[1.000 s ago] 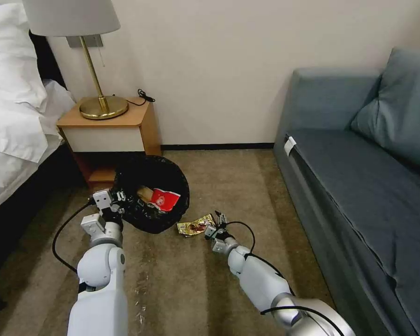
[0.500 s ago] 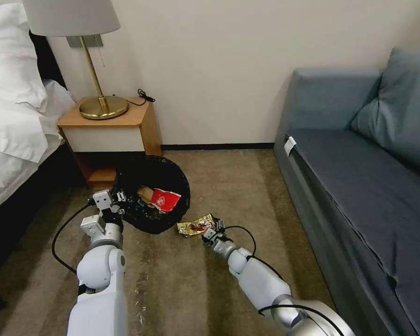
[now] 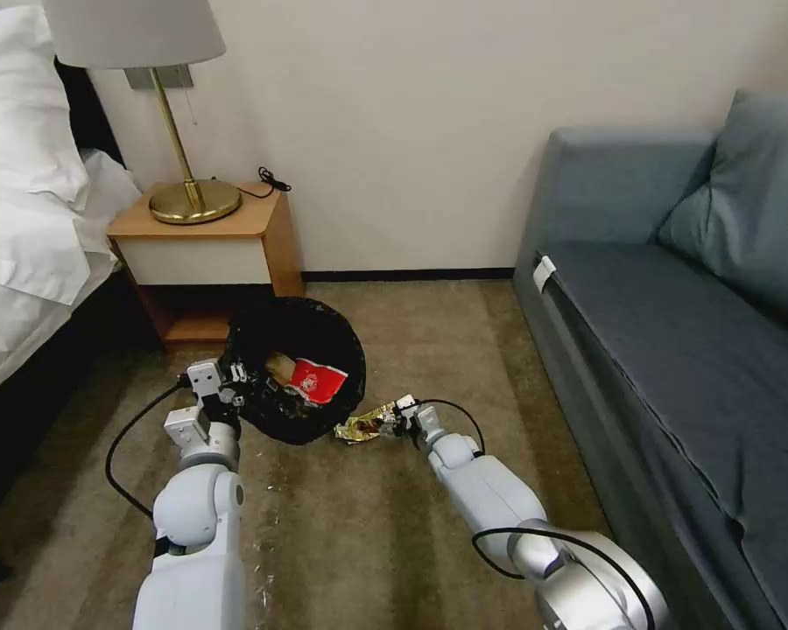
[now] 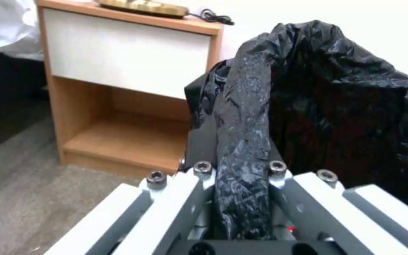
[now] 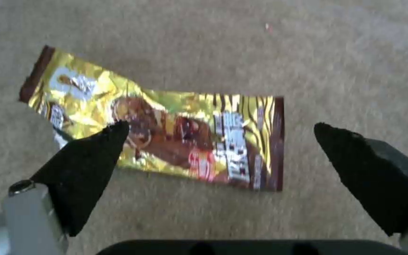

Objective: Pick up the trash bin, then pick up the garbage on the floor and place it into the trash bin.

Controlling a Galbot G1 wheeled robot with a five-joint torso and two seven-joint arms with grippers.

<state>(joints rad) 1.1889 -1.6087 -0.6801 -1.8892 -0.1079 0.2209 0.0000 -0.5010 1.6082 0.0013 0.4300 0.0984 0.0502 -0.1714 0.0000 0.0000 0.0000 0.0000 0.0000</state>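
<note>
Presently: left gripper [image 3: 236, 378] jaws clamped on black-bagged round bin [image 3: 299, 328] rim at nine o'clock. Right gripper [image 5: 218, 136] jaws apart over flat gold wrapper [image 5: 166, 134] on carpet; thin foil likely to slip.

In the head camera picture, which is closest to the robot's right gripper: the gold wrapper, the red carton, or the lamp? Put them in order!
From the right gripper:
1. Gold wrapper, on the carpet right beside it.
2. Red carton, inside the trash bin, which the left gripper holds.
3. Lamp, far back on the nightstand.
</note>
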